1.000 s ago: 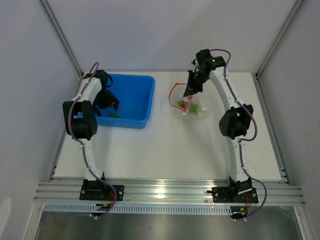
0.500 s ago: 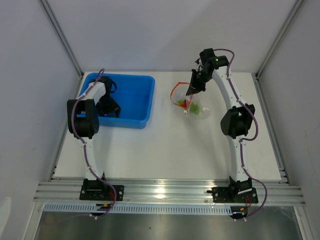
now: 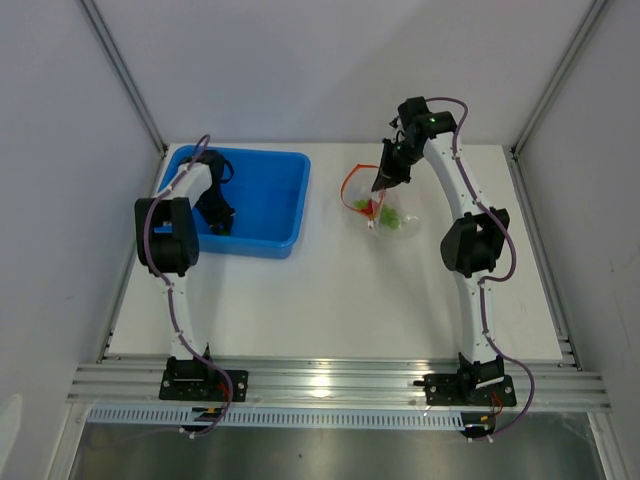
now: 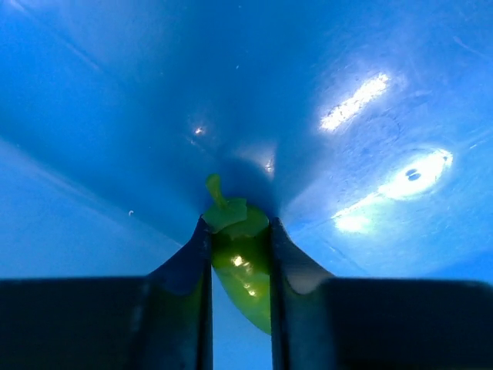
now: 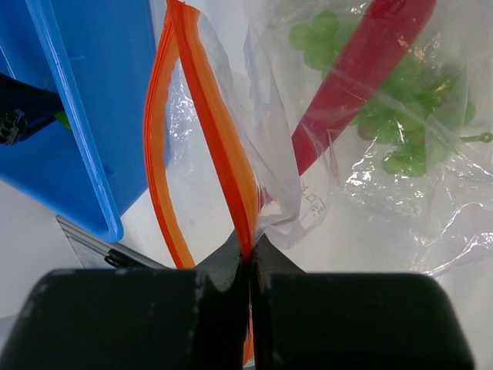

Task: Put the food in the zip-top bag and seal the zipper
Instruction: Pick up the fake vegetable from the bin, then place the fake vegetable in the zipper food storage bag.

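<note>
My left gripper point(image 4: 237, 227) is down inside the blue tub point(image 3: 272, 180), shut on a shiny darker-green food piece point(image 4: 245, 266) with a small stalk; both fingers press its sides. From above the left gripper point(image 3: 222, 222) hides that piece. The clear zip-top bag point(image 3: 388, 216) lies on the white table right of the tub, holding light-green grapes point(image 5: 400, 85) and a slim red piece point(image 5: 362, 69). Its mouth hangs open, lifted by my right gripper point(image 5: 250, 248), which is shut on one side of the red-orange zipper point(image 5: 212, 116). Seen from above, the right gripper point(image 3: 380, 183) is over the bag's mouth.
The blue tub's wall point(image 5: 77, 123) stands close to the left of the bag's open mouth. The left wrist view shows only the tub's blue floor point(image 4: 370, 154) around the fingers. Grey walls and metal rails enclose the table on three sides.
My left gripper sank deeper into the tub and its jaws closed from wide open onto the green piece. The right gripper shifted slightly sideways with the zipper, then held still.
</note>
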Robot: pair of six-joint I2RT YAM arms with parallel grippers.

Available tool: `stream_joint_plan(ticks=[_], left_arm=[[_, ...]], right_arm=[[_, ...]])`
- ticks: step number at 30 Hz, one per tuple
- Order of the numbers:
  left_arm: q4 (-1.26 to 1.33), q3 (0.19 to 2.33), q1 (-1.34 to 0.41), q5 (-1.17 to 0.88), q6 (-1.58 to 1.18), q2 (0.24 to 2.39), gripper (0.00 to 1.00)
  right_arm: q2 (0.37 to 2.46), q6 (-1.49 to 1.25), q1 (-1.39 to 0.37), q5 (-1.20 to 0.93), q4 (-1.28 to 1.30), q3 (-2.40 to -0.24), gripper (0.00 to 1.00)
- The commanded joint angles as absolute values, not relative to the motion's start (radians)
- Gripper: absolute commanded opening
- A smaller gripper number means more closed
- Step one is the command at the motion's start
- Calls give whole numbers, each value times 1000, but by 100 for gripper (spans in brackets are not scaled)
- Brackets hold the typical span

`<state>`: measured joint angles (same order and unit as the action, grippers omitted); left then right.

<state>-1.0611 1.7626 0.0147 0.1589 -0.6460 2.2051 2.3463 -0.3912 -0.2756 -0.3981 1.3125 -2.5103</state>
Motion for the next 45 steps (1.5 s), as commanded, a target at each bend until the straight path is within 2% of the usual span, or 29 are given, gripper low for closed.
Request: stream_joint_plan(ticks=[1, 9, 12, 21, 34, 41, 45], left_arm=[[-1051, 1810, 11, 175, -612, 2215, 1], [-1066, 2100, 9, 117, -621, 2192, 0], [-1060, 2128, 11, 78, -641, 2178, 1], [-1063, 2106, 12, 15, -681, 2157, 0], [-947, 1991, -20, -175, -644, 1951, 1], [-858, 1801, -47, -334, -667, 1827, 1], [-841, 1801, -158, -289, -637, 1757, 1]], right_arm=[[2304, -385, -278, -376, 1322, -2559, 0], [2306, -382, -278, -377, 1322, -2560, 0], [2313, -383, -278, -382, 1321, -2563, 0], [2322, -385, -270, -396, 1321, -2569, 0], [2290, -351, -304, -315, 1341, -2533, 0], [2114, -364, -345, -242, 1230, -2255, 0], [2004, -338, -379, -242, 1190, -2085, 0]])
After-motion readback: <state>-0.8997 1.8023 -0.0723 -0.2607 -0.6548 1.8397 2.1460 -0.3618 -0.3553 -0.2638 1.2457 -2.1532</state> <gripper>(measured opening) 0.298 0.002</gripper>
